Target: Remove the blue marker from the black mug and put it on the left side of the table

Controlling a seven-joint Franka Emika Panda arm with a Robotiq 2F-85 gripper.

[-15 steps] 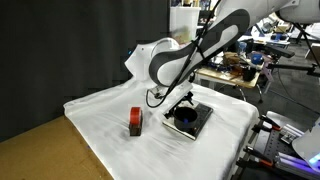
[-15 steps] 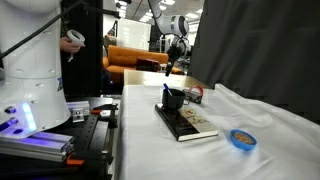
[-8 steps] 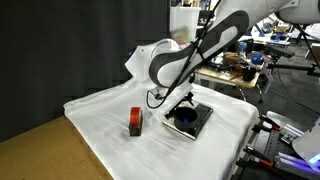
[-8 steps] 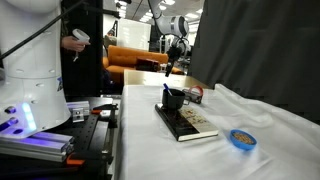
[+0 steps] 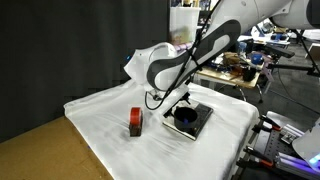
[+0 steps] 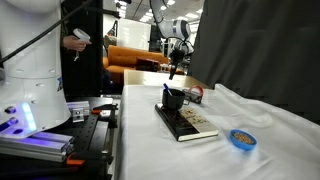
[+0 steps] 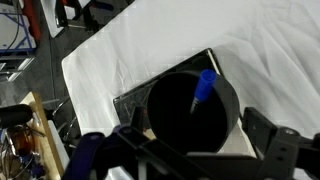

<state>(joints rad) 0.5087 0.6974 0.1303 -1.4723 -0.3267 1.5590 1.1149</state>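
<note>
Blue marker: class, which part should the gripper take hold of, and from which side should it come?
Grip the blue marker by its top end, which leans on the black mug rim and pokes up past it. Come straight down from above: the mug's wall surrounds the rest of the shaft, so a sideways approach would likely hit the wall first.

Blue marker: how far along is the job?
Done: nothing yet; the blue marker stands in the black mug. In hand: the gripper hovers open above the mug, holding nothing. Left: descend, grasp the marker, lift it out, lay it on the left side of the table.
</note>
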